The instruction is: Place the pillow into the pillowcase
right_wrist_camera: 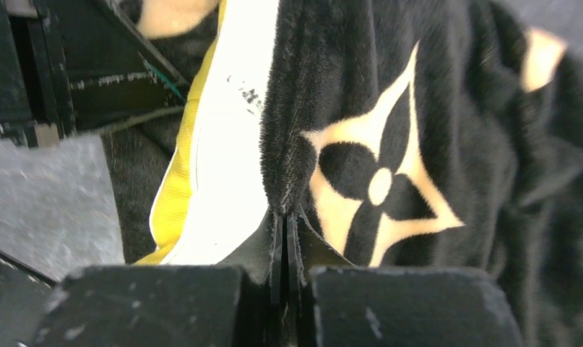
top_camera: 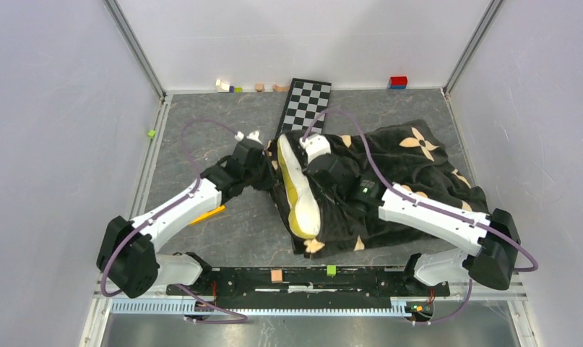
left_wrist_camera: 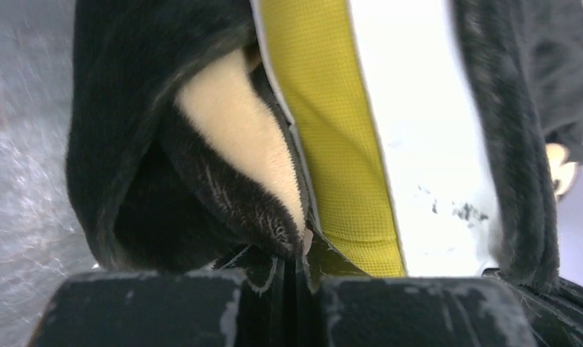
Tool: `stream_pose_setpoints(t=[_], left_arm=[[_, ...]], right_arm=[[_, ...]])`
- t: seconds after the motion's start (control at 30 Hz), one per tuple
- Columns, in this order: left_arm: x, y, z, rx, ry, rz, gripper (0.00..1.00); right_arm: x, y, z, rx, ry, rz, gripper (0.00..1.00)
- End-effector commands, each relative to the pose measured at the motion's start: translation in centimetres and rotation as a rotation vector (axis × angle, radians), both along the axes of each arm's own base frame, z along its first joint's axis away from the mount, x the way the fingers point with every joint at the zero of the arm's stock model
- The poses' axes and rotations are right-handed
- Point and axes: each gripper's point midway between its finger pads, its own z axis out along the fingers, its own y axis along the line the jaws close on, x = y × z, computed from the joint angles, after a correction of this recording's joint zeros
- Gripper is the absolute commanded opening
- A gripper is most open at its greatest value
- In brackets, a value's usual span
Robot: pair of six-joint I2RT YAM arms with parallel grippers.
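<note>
The black plush pillowcase point(top_camera: 411, 177) with tan flower motifs lies mid-table, its open mouth facing left. The cream pillow point(top_camera: 297, 181) with its yellow side band sits mostly inside; a long strip of it shows at the mouth. My left gripper point(top_camera: 265, 165) is shut on the pillowcase's lower mouth edge point(left_wrist_camera: 274, 217), beside the yellow band point(left_wrist_camera: 324, 130). My right gripper point(top_camera: 311, 148) is shut on the upper mouth edge point(right_wrist_camera: 284, 181), with the pillow's white face point(right_wrist_camera: 230, 144) just left of it.
A black-and-white checkered board point(top_camera: 306, 101) lies behind the pillowcase. Small blocks point(top_camera: 227, 86) and a red-blue block point(top_camera: 398, 82) line the back wall. A yellow piece point(top_camera: 207, 215) lies under the left arm. A green cube point(top_camera: 151, 133) sits at the left edge.
</note>
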Motion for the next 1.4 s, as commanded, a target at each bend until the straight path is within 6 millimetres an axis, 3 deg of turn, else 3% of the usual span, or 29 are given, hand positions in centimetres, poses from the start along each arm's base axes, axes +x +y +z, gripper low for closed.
stream_pose_setpoints(t=[0.0, 0.03, 0.1, 0.13, 0.17, 0.23, 0.33, 0.4, 0.5, 0.67, 0.73, 0.8, 0.9, 1.0, 1.1, 1.27, 1.37], left_arm=[[2.2, -0.2, 14.5, -0.027, -0.315, -0.078, 0.02], [2.2, -0.4, 17.8, -0.052, -0.371, -0.093, 0.03], [1.7, -1.4, 27.3, -0.161, -0.54, -0.136, 0.02], [1.2, -1.8, 31.1, -0.203, -0.616, -0.144, 0.02], [0.7, -2.0, 35.6, -0.26, -0.706, -0.151, 0.03], [-0.1, -2.8, 42.3, -0.386, -0.824, -0.178, 0.03], [-0.9, -3.3, 49.5, -0.52, -0.93, -0.191, 0.03], [0.3, -4.1, 50.9, -0.545, -0.929, -0.174, 0.03], [1.0, -5.3, 51.4, -0.581, -0.899, -0.187, 0.03], [3.4, -6.9, 48.1, -0.517, -0.818, -0.183, 0.02], [4.2, -6.9, 47.2, -0.49, -0.803, -0.165, 0.03], [5.4, -5.9, 46.4, -0.457, -0.787, -0.11, 0.02], [7.5, -2.4, 45.0, -0.403, -0.739, 0.02, 0.02], [8.1, 1.5, 44.7, -0.356, -0.747, 0.129, 0.02], [8.0, 4.1, 44.0, -0.327, -0.745, 0.181, 0.02], [7.5, 5.7, 41.9, -0.308, -0.721, 0.2, 0.02], [7.4, 5.8, 41.2, -0.318, -0.71, 0.188, 0.02]], right_arm=[[3.7, -2.6, 14.0, 0.11, -0.251, -0.122, 0.0], [4.4, -3.7, 16.8, 0.137, -0.297, -0.148, 0.0], [5.8, -6.4, 22.6, 0.207, -0.388, -0.209, 0.0], [6.3, -7.5, 24.7, 0.231, -0.426, -0.234, 0.0], [6.4, -8.0, 27.0, 0.268, -0.466, -0.231, 0.0], [6.3, -8.6, 30.8, 0.314, -0.529, -0.231, 0.0], [5.8, -9.5, 35.0, 0.367, -0.593, -0.248, 0.0], [5.4, -10.6, 36.7, 0.395, -0.633, -0.279, 0.0], [5.7, -11.6, 37.7, 0.411, -0.668, -0.322, 0.0], [6.1, -12.1, 39.9, 0.42, -0.695, -0.346, 0.0], [5.8, -11.2, 40.4, 0.462, -0.712, -0.29, 0.0], [6.1, -9.1, 39.1, 0.477, -0.679, -0.213, 0.0], [6.6, -7.3, 35.9, 0.448, -0.598, -0.166, 0.04], [6.6, -6.2, 33.3, 0.434, -0.537, -0.125, 0.17], [6.6, -5.5, 31.7, 0.423, -0.474, -0.096, 0.3], [6.8, -3.8, 29.7, 0.428, -0.395, -0.035, 0.43], [7.0, -3.0, 29.4, 0.441, -0.367, -0.017, 0.44]])
